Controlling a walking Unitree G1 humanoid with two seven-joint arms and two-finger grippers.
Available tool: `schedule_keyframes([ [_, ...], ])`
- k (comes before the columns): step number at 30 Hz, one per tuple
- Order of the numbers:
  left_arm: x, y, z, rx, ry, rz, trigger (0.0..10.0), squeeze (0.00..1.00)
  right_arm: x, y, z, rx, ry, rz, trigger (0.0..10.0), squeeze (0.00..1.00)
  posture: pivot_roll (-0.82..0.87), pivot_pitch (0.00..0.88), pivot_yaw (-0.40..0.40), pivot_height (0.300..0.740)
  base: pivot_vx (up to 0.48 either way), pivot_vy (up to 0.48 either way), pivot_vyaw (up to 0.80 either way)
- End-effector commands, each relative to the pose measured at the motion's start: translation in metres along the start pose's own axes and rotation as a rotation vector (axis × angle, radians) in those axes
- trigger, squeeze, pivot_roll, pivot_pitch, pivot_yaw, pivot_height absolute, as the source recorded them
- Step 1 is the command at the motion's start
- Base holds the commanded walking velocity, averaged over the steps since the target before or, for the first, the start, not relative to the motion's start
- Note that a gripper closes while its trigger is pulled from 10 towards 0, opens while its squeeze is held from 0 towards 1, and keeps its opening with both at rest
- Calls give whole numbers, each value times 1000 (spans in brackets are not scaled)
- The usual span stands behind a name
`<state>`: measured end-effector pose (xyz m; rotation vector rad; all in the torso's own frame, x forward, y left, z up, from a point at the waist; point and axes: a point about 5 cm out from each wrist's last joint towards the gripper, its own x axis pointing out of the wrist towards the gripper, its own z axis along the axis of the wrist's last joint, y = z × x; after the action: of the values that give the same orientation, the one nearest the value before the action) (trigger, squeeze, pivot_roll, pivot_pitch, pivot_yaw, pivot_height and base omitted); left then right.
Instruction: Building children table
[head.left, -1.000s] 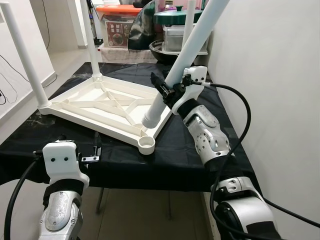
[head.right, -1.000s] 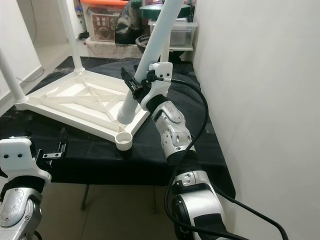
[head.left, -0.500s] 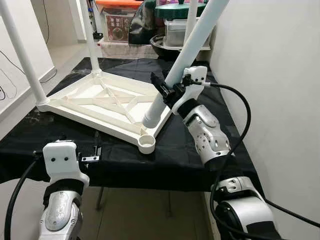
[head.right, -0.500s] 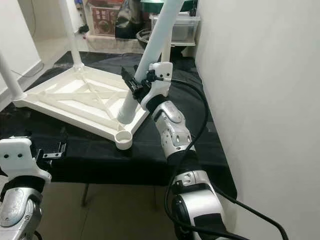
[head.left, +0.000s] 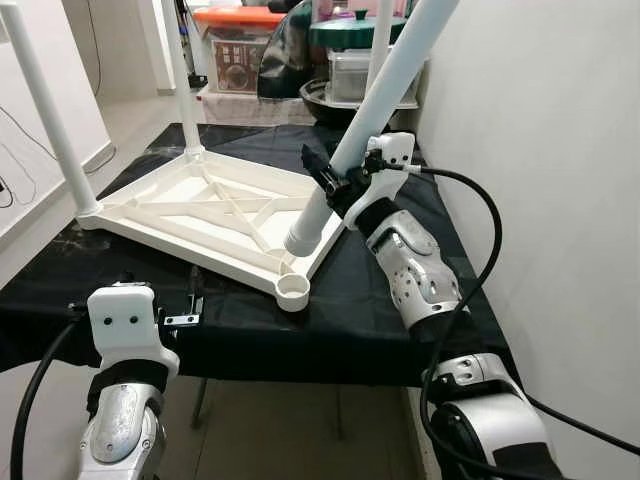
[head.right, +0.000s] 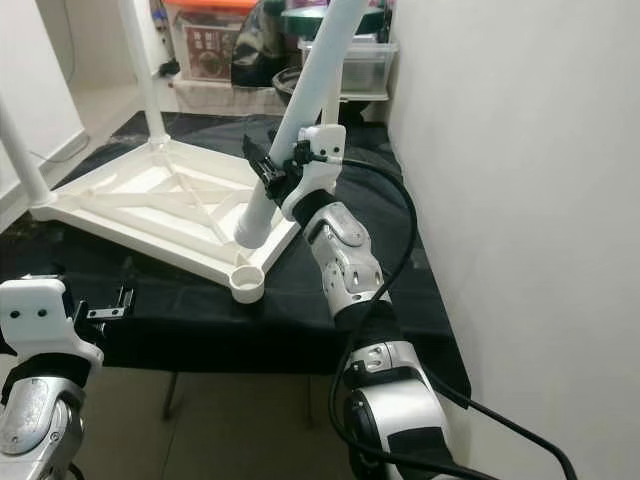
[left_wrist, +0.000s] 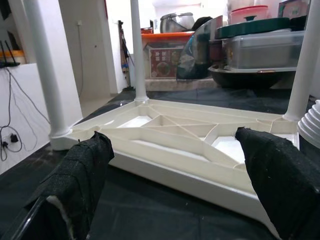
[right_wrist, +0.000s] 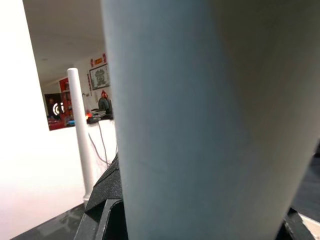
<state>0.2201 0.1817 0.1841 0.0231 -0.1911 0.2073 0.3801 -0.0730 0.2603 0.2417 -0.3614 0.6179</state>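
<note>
A white children's tabletop lies upside down on a black-covered table. Upright legs stand at its left corner and far corner; a third leg rises behind at the right. My right gripper is shut on a loose white leg, held tilted. The leg's ribbed lower end hangs just above and behind the empty corner socket. My left gripper is open at the table's front edge, facing the tabletop, its black fingers wide apart.
A white wall runs close along the right side. Behind the table stand an orange-lidded box, a green-lidded container and a dark pan. Light floor lies to the far left.
The head views have shifted slightly up and down. The held leg, the tabletop and both grippers keep their places.
</note>
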Motion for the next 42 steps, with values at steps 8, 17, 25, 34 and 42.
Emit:
schedule_keyframes([
  [8, -1, 2, -3, 21, 9, 6, 10000, 0, 0, -1, 2, -15, -10, -1, 10000, 0, 48, 41, -29, 740, 246, 0, 0],
  [17, 0, 1, -3, 12, 7, 3, 10000, 0, 1, -1, 2, -12, -14, -3, 10000, 0, 46, 33, -27, 740, 244, 0, 0],
  [25, 0, 1, -3, 14, 7, 3, 10000, 0, 1, -2, 3, -15, -13, -4, 10000, 0, 46, 33, -27, 740, 247, 0, 0],
  [34, 0, 2, -4, 14, 7, 3, 10000, 0, 1, -2, 3, -15, -15, -4, 10000, 0, 48, 29, -26, 740, 246, 0, 0],
  [42, -1, 3, -5, -13, 16, 26, 10000, 0, 3, -2, 5, -18, -18, 9, 10000, 0, 48, 34, -27, 740, 32, 0, 0],
])
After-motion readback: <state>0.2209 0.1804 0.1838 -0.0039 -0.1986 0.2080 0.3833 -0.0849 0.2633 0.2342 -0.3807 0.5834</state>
